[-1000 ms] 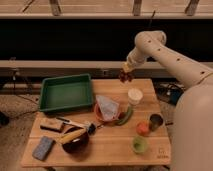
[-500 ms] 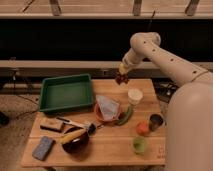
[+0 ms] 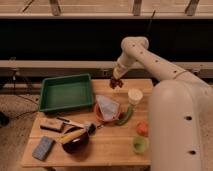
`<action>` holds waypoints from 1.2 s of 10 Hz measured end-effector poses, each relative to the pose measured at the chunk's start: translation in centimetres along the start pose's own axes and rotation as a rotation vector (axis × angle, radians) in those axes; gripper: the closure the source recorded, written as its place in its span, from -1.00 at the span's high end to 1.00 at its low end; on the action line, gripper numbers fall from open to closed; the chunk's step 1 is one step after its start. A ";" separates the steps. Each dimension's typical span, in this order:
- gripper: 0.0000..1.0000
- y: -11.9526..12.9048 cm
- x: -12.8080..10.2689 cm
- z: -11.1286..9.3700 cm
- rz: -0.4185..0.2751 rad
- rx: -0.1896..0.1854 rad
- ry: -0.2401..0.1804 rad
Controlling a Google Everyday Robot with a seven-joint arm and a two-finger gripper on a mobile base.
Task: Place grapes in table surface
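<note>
My gripper (image 3: 116,83) hangs at the end of the white arm, above the far edge of the table surface (image 3: 107,147), between the green tray (image 3: 65,93) and the white cup (image 3: 134,96). A small dark maroon cluster, the grapes (image 3: 115,85), shows at its tip, and the fingers look shut on it. The grapes appear against the light wooden planks; whether they touch the wood cannot be made out.
A red dish with a pale wrapper (image 3: 107,108) and a green vegetable (image 3: 126,116) lie mid-table. An orange-red fruit (image 3: 142,128) and a green cup (image 3: 140,145) stand at the right. At the front left are a dark bowl holding a banana (image 3: 75,140), a blue sponge (image 3: 43,148) and a brown block (image 3: 51,125).
The arm has swung left and down, bringing the gripper with the grapes from above the cup toward the table's far edge beside the tray.
</note>
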 end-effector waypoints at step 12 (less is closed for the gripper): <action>0.23 0.8 -1.6 2.4 0.037 0.020 -0.053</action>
